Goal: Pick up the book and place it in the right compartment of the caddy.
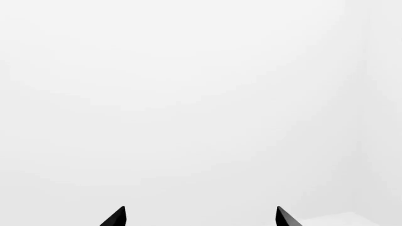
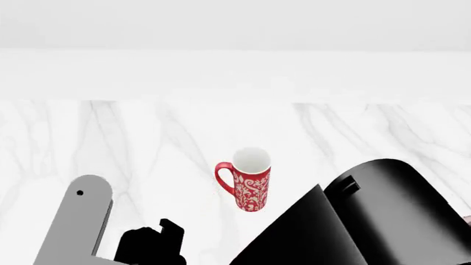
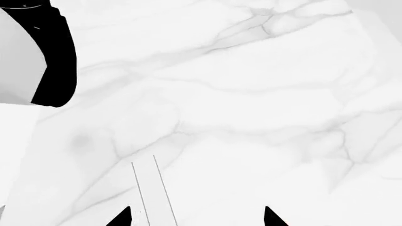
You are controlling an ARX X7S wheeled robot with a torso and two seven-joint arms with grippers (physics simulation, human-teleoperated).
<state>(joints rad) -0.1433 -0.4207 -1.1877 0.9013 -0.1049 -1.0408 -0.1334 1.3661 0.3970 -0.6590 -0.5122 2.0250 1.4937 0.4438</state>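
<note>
While my left end effector [image 1: 199,217] faces a blank white surface with its fingertips spread apart and nothing between them, my right end effector [image 3: 197,217] hangs equally parted and empty above the marble worktop [image 3: 251,94]. From my head view a red patterned mug [image 2: 249,186] stands on it and a sliver of the caddy shows at the right edge; the book is out of sight.

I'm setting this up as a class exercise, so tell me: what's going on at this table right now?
Nothing is being handled. A red mug stands upright on the marble table, handle toward the robot's left. The right arm fills the lower right of the head view and hides whatever is behind it. The left gripper faces a blank white surface and the right gripper faces marble with the upright book on it; both sets of fingers are apart and empty. The book shows in the right wrist view, and a sliver of the caddy at the right edge of the head view.
</note>
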